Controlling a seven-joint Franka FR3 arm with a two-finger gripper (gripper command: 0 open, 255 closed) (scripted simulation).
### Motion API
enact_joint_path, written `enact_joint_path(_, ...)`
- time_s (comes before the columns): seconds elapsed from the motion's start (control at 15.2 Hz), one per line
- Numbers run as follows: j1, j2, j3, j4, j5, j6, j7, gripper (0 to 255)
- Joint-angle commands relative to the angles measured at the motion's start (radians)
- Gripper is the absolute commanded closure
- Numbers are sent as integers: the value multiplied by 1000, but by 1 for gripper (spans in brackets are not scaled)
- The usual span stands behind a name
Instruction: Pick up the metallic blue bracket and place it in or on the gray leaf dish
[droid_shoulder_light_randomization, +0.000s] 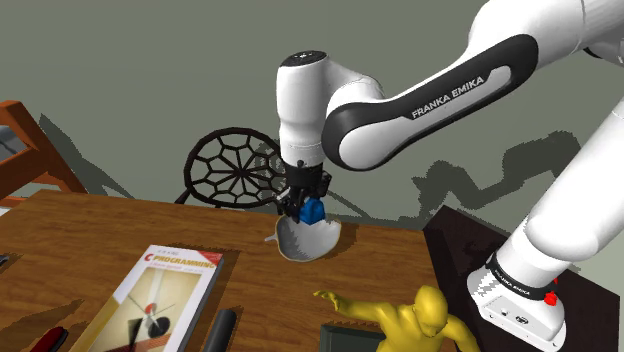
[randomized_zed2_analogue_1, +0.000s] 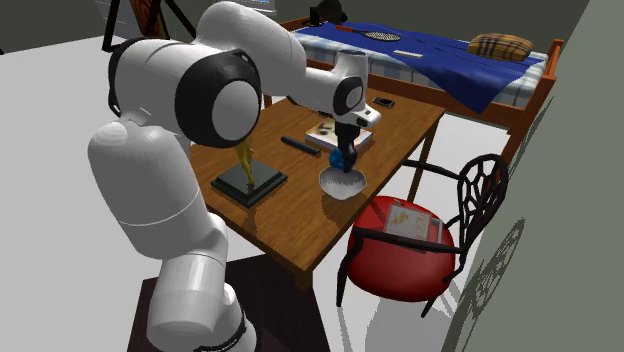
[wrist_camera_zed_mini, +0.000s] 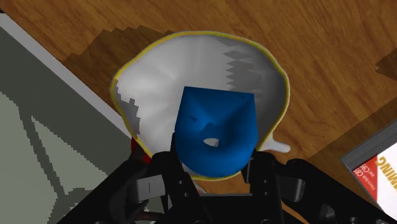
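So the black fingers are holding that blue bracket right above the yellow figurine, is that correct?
Not quite. The fingers do clasp the blue bracket, but it hangs above the pale leaf-shaped dish, not the yellow figurine, which stands apart on the table. The wrist view shows the dish directly beneath the bracket.

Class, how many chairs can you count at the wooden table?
1: a black-framed chair with a red seat, at the table's side nearest the grey wall. Others may be hidden.
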Motion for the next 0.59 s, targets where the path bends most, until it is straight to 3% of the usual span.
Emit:
enact_joint_path(0.0,3,26,2,-7,-23,24,18,255)
enact_joint_path(0.53,14,96,-3,-53,-92,116,69,255)
